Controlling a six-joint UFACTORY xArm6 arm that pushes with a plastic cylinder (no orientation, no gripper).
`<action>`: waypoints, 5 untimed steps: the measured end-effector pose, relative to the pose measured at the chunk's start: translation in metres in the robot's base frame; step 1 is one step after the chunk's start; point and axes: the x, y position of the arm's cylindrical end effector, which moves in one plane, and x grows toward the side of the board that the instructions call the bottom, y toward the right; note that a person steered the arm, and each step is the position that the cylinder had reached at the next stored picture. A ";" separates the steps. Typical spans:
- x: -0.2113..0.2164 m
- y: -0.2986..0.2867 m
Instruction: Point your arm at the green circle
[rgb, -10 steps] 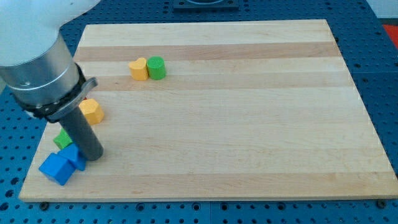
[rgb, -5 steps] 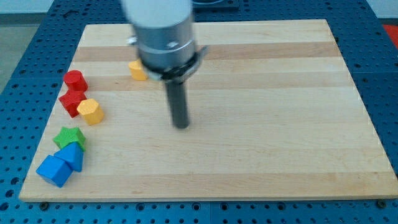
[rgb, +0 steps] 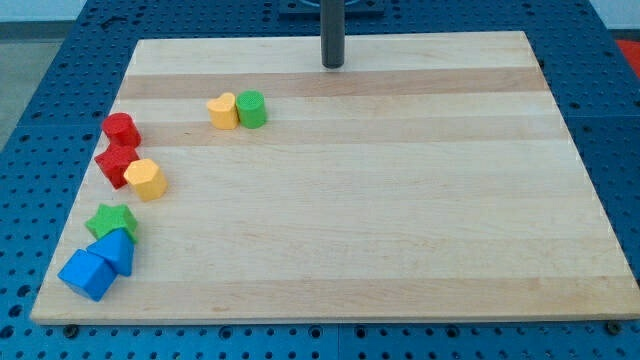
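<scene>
Bright even overhead light; soft short shadows beside blocks; sharp focus, no glare.

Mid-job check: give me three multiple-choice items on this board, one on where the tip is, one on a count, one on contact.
1. Where is my tip?
A. near the board's top edge
B. among the blue blocks
C. at the view's bottom right

2. How many red blocks show?
A. one
B. two
C. four

3. The green circle is:
A. touching the yellow block
B. stacked on a blue block
C. under my tip

Key: 1 A, the rod ends by the top edge. 2 B, two sit at the view's left. 3 A, they sit side by side, touching.
</scene>
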 end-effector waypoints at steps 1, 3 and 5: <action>0.016 -0.032; 0.058 -0.098; 0.086 -0.113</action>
